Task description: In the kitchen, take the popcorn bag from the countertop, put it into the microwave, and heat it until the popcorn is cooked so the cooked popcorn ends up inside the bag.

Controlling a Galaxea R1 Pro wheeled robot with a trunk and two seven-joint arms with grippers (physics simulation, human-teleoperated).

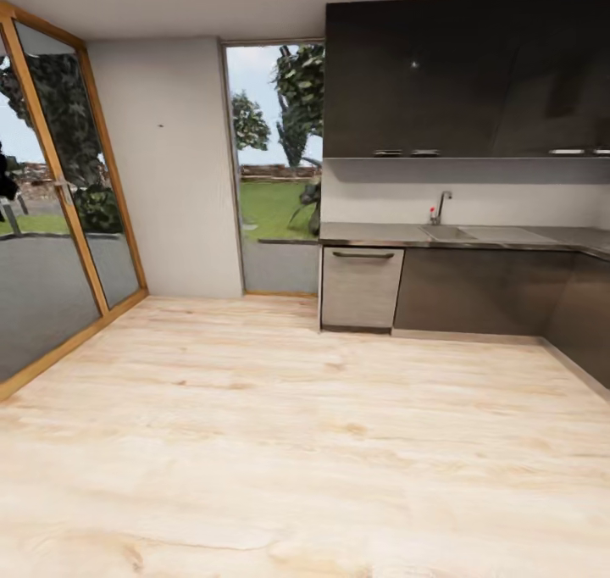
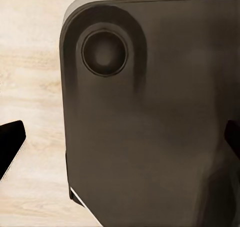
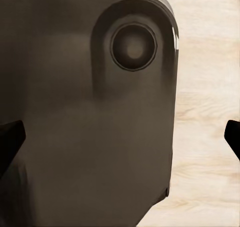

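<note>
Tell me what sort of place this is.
A home kitchen, most likely: a grey countertop with a sink and tap, dark wall cabinets above, and a light wood floor running to glass garden doors.

countertop (image 1: 381,236) | glossy grey slab, far right side of the room | runs along the wall above dark cabinet fronts | turns the corner at right

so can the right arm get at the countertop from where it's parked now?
Probably not. The countertop sits across a stretch of wood floor, and the right gripper hangs open over the robot's dark base. The base likely has to drive closer first.
</note>
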